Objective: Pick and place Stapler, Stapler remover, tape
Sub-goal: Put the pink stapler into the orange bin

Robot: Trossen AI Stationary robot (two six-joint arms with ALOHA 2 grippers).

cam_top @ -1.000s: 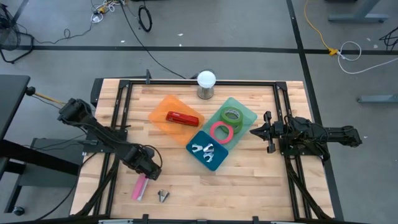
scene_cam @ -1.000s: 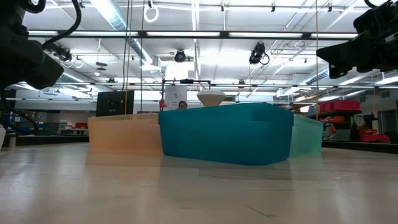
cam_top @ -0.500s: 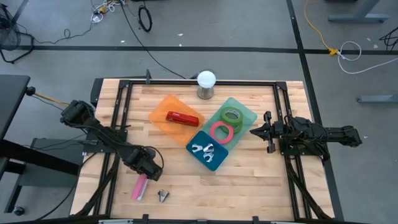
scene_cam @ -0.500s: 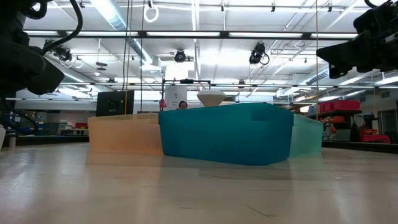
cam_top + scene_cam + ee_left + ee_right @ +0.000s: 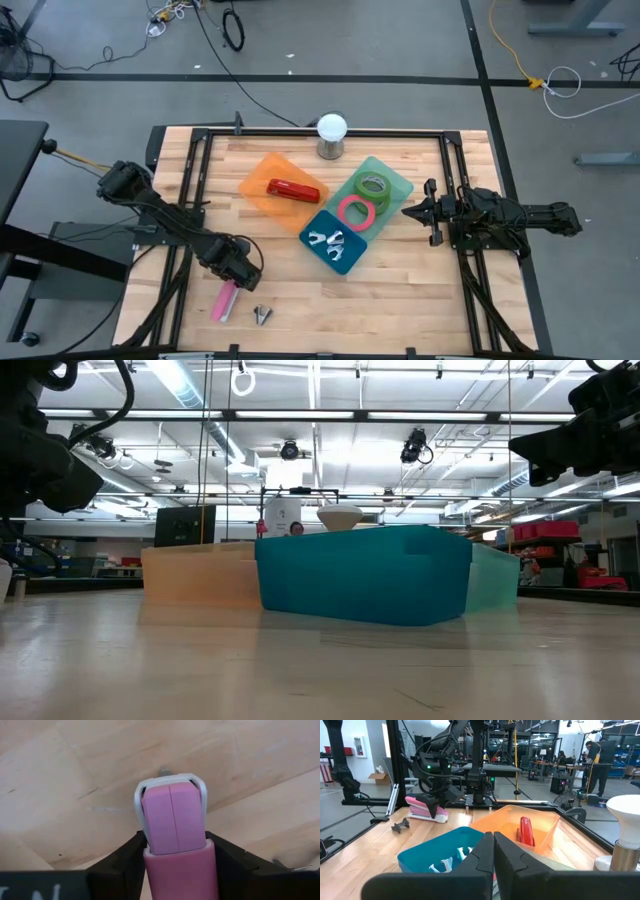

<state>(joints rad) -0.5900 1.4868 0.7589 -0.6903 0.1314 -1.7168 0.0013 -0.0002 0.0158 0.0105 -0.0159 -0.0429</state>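
A pink stapler [image 5: 225, 300] with a white base lies on the wooden table near its front left; it also shows in the left wrist view [image 5: 172, 820] and the right wrist view [image 5: 426, 807]. My left gripper [image 5: 238, 272] is shut on its far end. A small grey staple remover [image 5: 262, 315] lies on the table right of it. A red stapler [image 5: 293, 190] lies in the orange tray [image 5: 262, 170]. Two tape rolls, pink [image 5: 355, 212] and green [image 5: 374, 186], lie in the green tray [image 5: 400, 183]. My right gripper [image 5: 412, 211] is shut and empty, right of the trays. My left gripper pinches the pink stapler's two long sides [image 5: 150, 851] between its two fingers [image 5: 131, 857], at the stapler's far end. The fingers point nearly straight down onto the stapler. The stapler lies on the table.
A blue tray [image 5: 350, 257] with several light staple removers [image 5: 327, 240] stands at mid table, touching the green and orange trays. A white lamp [image 5: 331, 135] stands at the far edge. Black rails [image 5: 190, 200] run along the table's left and right sides.
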